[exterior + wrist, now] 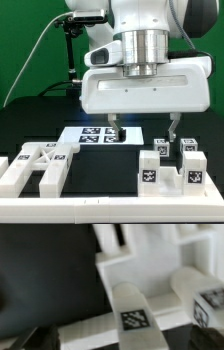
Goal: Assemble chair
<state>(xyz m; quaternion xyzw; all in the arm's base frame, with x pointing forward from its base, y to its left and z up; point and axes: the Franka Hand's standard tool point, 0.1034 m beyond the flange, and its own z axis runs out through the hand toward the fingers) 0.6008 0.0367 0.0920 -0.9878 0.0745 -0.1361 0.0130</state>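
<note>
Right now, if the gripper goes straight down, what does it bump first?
Most likely the white chair pieces with square tags, which fill the wrist view below the open gripper. Which piece comes first is hard to tell.

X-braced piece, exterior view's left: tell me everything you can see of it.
The X-braced piece is white, blocky, plastic-looking: two thick bars side by side, joined by a thin X brace. It lies flat on the black table, near the front at the exterior view's left, one end running to the picture's edge. Nothing but the table touches it; the open hand hangs apart, toward the middle.
</note>
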